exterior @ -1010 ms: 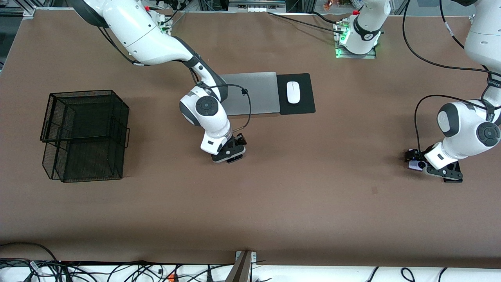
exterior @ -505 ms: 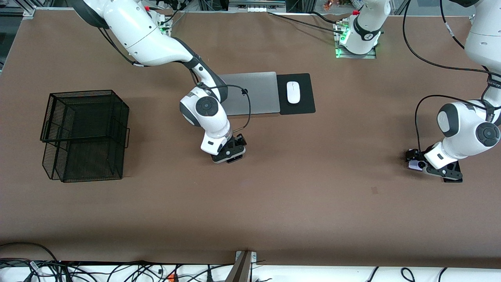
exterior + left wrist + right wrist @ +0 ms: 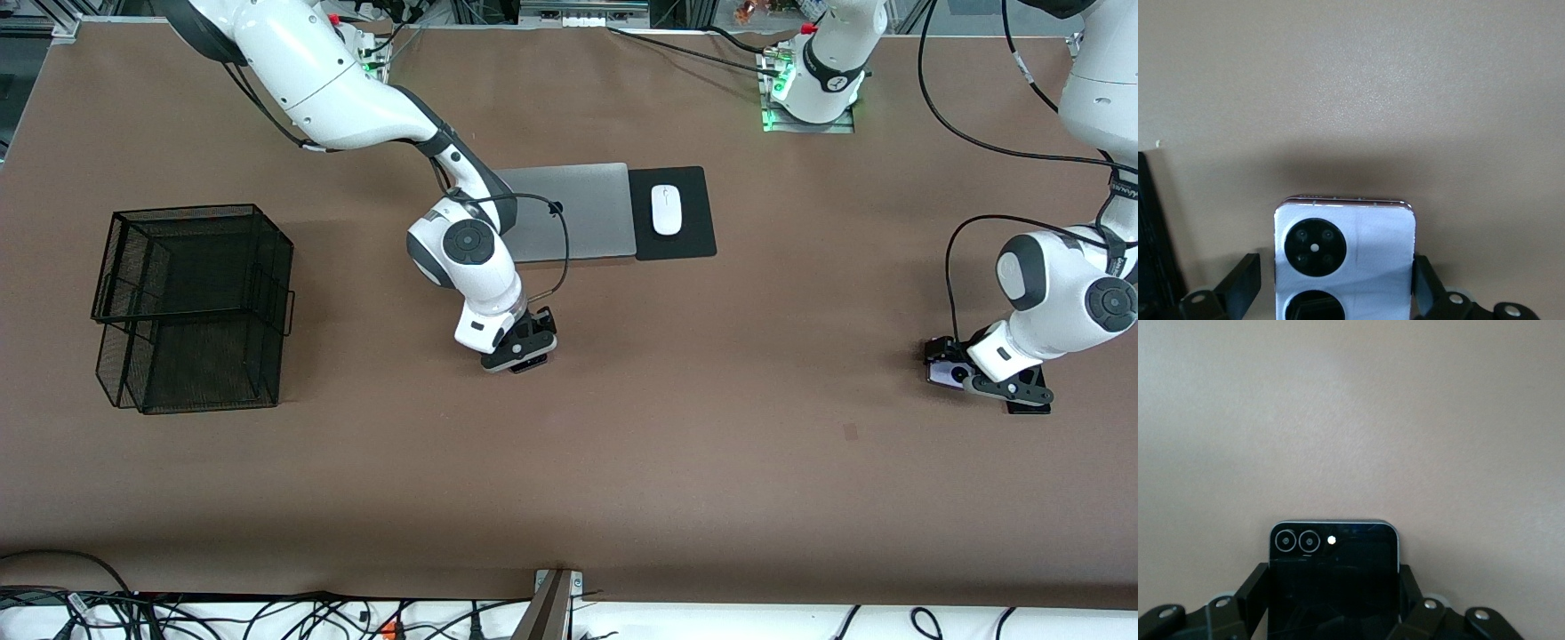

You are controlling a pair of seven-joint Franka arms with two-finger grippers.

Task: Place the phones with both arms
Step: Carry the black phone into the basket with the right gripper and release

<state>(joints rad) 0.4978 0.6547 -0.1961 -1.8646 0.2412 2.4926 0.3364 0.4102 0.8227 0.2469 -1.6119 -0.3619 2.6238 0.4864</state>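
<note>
Right gripper (image 3: 1331, 603) fingers clamped on the black folded phone's (image 3: 1333, 580) side edges, mid-table near the laptop (image 3: 578, 209). Left gripper (image 3: 1338, 287) fingers apart, straddling the lilac-white phone (image 3: 1343, 257) at the left arm's end of the table. Both phones look rigid, slick and fragile; grip the flat side edges.

We look down from high across the counter (image 3: 711, 462), facing both bases. Each wrist camera sits close above its own tool, aimed at the counter, sharing with the high view only its phone's spot.
</note>
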